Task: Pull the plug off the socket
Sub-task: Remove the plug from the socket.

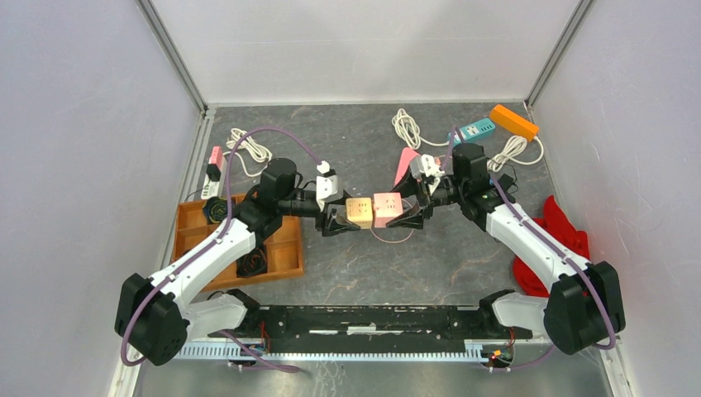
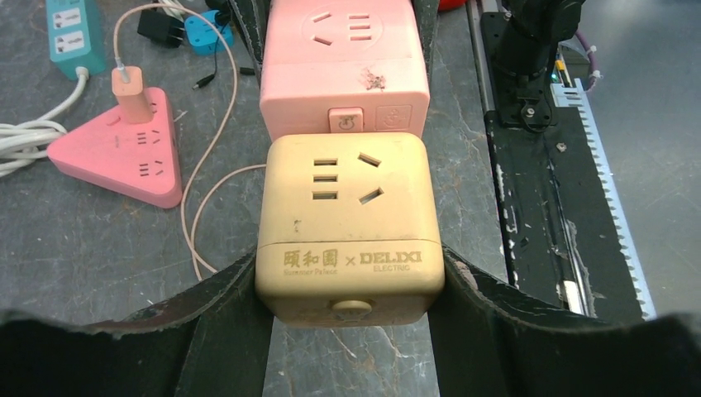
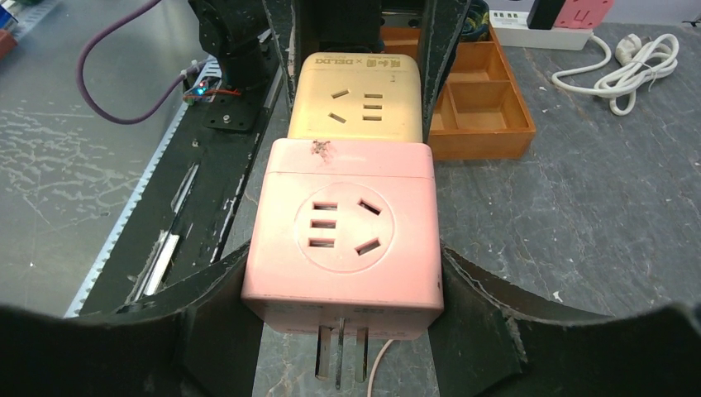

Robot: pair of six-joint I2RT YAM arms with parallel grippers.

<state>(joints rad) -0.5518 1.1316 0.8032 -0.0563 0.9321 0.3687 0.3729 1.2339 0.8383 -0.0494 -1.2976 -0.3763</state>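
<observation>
Top external view shows the yellow cube [image 1: 359, 212] and the pink cube [image 1: 387, 208] joined end to end near the middle of the table [image 1: 463, 256], between the two arms. The left gripper [image 1: 345, 217] is clamped on the yellow cube, with its fingers [image 2: 219, 302] pressing both sides. The right gripper [image 1: 407, 213] grips the pink cube in the same way. In the right wrist view, metal prongs [image 3: 339, 356] stick out of the pink cube toward the camera. An orange tray [image 1: 289, 248] stands beside the left arm.
</observation>
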